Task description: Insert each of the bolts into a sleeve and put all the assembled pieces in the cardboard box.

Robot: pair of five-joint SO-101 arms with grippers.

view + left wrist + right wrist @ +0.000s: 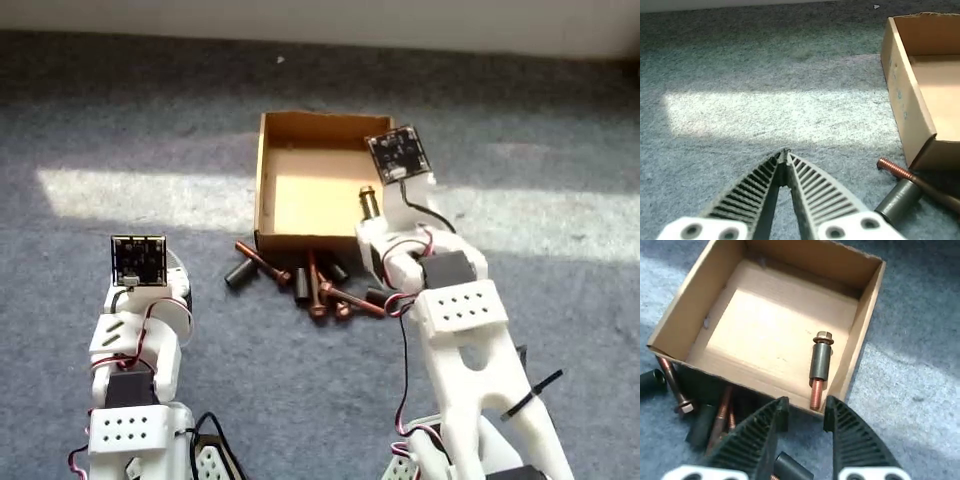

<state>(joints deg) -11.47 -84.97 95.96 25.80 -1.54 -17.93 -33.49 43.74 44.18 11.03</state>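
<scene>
A: How does the sleeved bolt (pixel 820 363) lie?
B: Lengthwise away from the right gripper (pixel 806 405), head far, threaded tip nearest. It sits just beyond the spread fingers, inside the cardboard box (pixel 695 305).
A: And the left gripper (pixel 785 155)?
B: Closed tip to tip, over carpet (pixel 765 75).

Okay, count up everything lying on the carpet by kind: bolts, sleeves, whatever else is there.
Loose bolts: 4
Loose sleeves: 4
Assembled piece, inside the box: 1
Box: 1
Total: 10
The loose parts overlap, so those two counts are a best read.
</scene>
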